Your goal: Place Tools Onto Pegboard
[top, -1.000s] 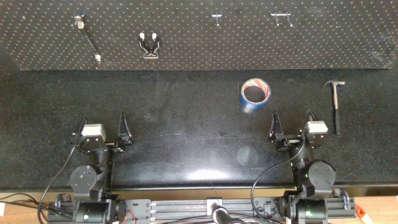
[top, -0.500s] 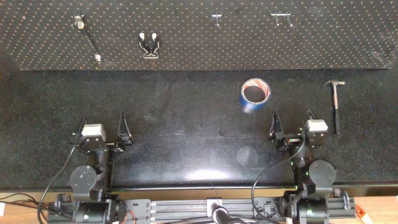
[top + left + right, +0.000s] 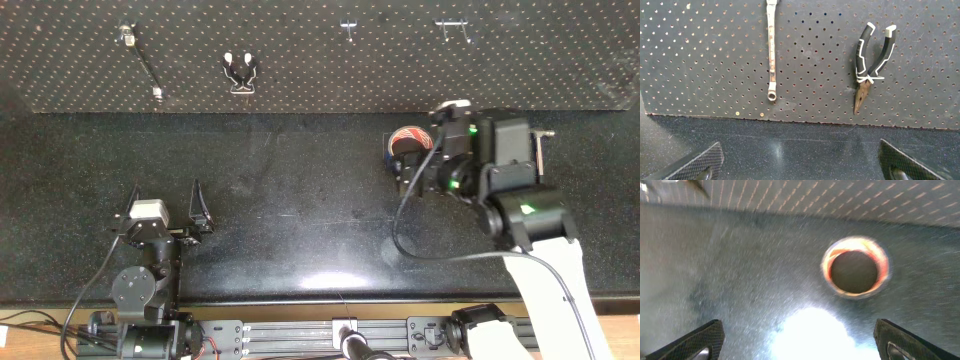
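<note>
My right claw (image 3: 800, 350) has swung out from rest and now hangs over the tape roll (image 3: 856, 294), which lies on the table (image 3: 300, 200) near the pegboard (image 3: 300, 60) (hammer (image 3: 540, 148) beside it). The jaws are spread wide and hold nothing. I judge a grasp comes next.

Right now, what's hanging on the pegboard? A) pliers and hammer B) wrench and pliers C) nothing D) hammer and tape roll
B: the wrench and pliers hang on the pegboard; the tape roll and hammer lie on the table.
</note>
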Robot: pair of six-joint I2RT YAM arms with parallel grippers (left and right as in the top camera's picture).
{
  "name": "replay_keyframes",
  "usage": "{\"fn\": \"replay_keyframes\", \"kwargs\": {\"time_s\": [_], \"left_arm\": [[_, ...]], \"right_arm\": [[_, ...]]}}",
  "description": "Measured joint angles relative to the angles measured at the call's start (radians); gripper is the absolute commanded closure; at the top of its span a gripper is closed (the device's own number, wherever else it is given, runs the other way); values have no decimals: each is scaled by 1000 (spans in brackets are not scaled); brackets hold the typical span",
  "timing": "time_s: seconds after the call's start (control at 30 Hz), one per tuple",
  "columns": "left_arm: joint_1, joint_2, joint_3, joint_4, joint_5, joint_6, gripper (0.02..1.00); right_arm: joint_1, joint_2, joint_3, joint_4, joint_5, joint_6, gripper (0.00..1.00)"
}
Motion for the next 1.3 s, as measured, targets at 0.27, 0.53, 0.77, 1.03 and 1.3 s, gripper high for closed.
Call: {"fn": "replay_keyframes", "kwargs": {"time_s": [0.27, 0.53, 0.77, 1.03, 1.3], "left_arm": [[0, 0, 0, 0, 0, 0, 23], [0, 0, 0, 0, 0, 0, 23], [0, 0, 0, 0, 0, 0, 23], [0, 0, 0, 0, 0, 0, 23], [0, 0, 0, 0, 0, 0, 23]], "right_arm": [[52, 298, 4, -13, 117, 78, 25], [104, 421, 51, 60, 223, 88, 25], [105, 490, 52, 108, 258, 80, 25], [146, 543, 52, 138, 259, 54, 16], [146, 554, 52, 137, 266, 24, 715]]}}
